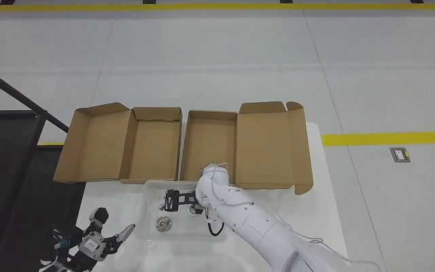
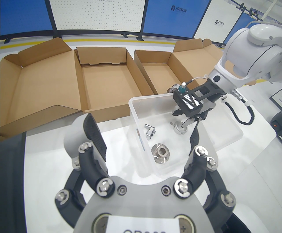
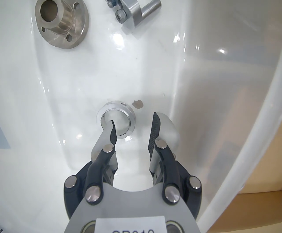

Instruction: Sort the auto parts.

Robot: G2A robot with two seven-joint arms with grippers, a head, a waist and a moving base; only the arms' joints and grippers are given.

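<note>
Right wrist view: the collar ring [image 3: 116, 121] lies flat on the floor of the clear bin [image 3: 220, 88]. The right hand [image 3: 134, 118] is part open astride the ring's wall, one finger in the bore, one outside. A flanged hub [image 3: 61, 24] and a clamp block [image 3: 136, 11] lie nearby in the bin. The left hand [image 2: 141, 124] hangs wide open beside the bin, over the table [image 2: 55, 154]. Two cardboard boxes [image 1: 153, 146] stand behind.

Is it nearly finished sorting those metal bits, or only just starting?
Just starting. The left cardboard box is bare, the right one holds a metal part. The right hand is open, one finger inside the ring, not yet gripping. The flanged hub and bracket lie in the clear bin.
</note>
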